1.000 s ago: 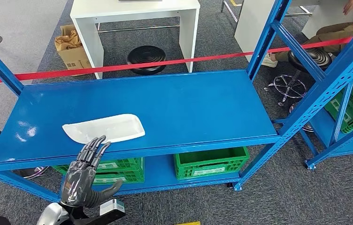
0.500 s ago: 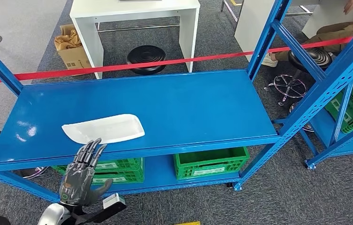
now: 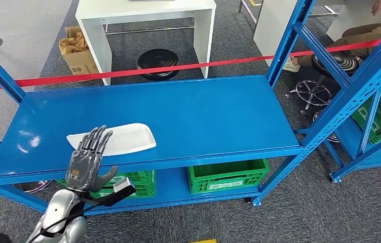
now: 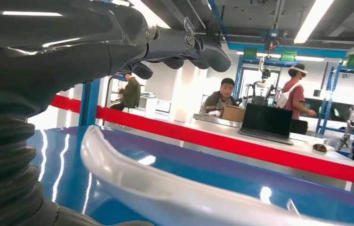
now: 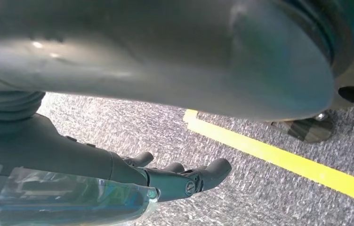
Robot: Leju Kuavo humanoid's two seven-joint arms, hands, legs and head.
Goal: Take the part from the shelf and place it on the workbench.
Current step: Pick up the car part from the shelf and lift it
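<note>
Head view looks down on a glossy blue metal shelf (image 3: 178,111) whose flat painted deck throws back pale glints of the ceiling lights near its left end. On that deck, toward the front left, lies the part (image 3: 127,137): a smooth white moulded piece, long and shallow like a tray, pointed at one end and squared at the other, with a raised rounded rim. The left hand (image 3: 86,161), dark grey and faceted on a silver arm, is above the shelf's front edge with its fingers (image 3: 97,137) straight and spread over the part's near left portion; whether they touch it cannot be told. It holds nothing. In the left wrist view the part (image 4: 156,188) shows as a glossy, slightly translucent curved lip just below the extended fingers.

Green slatted plastic crates (image 3: 227,174) sit on the lower tier. Beyond the shelf runs a red barrier tape (image 3: 178,67), then a white table (image 3: 145,12), a black round stool (image 3: 158,61) and a cardboard box (image 3: 77,50) on grey carpet.

The right hand (image 5: 165,179) hangs over speckled grey carpet beside a yellow floor line (image 5: 278,160), fingers loosely apart and empty.
</note>
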